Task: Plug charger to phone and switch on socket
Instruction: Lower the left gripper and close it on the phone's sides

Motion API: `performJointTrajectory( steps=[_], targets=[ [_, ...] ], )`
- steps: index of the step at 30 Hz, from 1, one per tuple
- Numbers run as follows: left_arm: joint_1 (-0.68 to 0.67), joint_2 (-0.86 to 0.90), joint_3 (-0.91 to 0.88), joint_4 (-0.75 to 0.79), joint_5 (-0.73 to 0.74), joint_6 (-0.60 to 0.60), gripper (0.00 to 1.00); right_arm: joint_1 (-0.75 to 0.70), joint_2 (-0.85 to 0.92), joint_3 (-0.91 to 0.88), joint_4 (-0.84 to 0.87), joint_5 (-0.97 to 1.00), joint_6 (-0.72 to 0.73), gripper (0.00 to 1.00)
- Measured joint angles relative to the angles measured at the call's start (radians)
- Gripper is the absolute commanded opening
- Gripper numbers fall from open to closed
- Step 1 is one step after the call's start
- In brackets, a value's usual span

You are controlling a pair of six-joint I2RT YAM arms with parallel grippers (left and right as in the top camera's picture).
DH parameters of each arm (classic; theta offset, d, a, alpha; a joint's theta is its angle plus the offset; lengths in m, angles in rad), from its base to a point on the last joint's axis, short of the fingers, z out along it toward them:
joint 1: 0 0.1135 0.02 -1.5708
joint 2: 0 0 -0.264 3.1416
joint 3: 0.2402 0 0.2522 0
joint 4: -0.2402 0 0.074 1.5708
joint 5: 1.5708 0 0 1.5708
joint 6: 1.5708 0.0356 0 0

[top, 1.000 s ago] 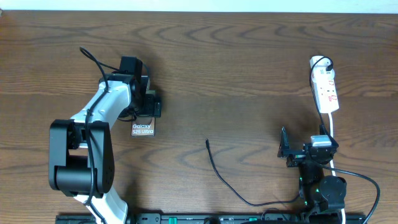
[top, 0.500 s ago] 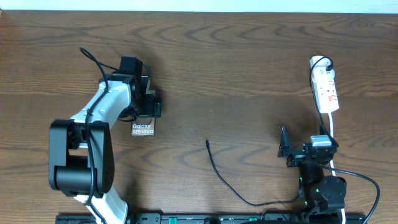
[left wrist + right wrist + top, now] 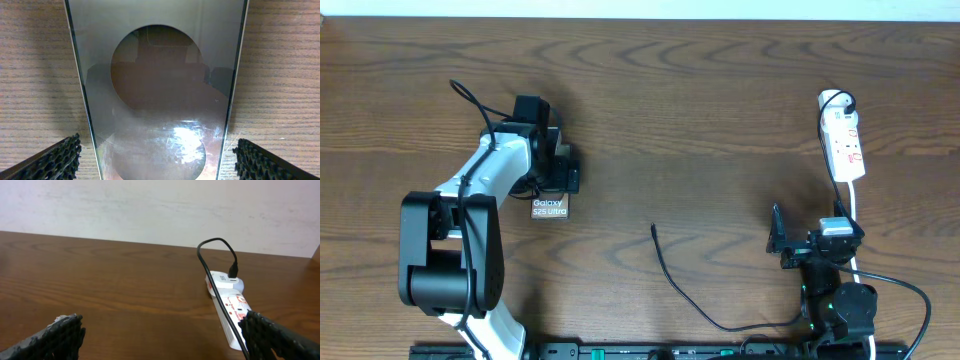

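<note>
The phone (image 3: 549,208) lies flat on the table, with its white "Galaxy S25 Ultra" text showing. My left gripper (image 3: 558,176) hangs over its far part. In the left wrist view the phone (image 3: 157,75) fills the middle, and my left gripper (image 3: 160,165) is open, with a finger on each side clear of its edges. The charger (image 3: 670,280) curves across the table and its plug tip (image 3: 653,228) lies free. The socket (image 3: 844,140) lies at the right. My right gripper (image 3: 808,238) is open and empty just in front of the socket (image 3: 227,307).
A black cable (image 3: 212,265) is plugged into the far end of the socket, beside the round white plug (image 3: 832,100). The socket's white cord (image 3: 853,215) runs past my right arm. A pale wall (image 3: 150,205) stands behind the table's far edge.
My left wrist has shifted very slightly over the phone. The right arm, the charger and the socket have not moved.
</note>
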Motion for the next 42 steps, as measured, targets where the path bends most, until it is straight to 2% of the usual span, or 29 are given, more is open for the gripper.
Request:
performJointTrajectory(
  steps=[42],
  targets=[
    [-0.002, 0.03, -0.002, 0.026, -0.044, 0.003, 0.97, 0.0, 0.0, 0.0, 0.0, 0.0, 0.0, 0.99]
  ],
)
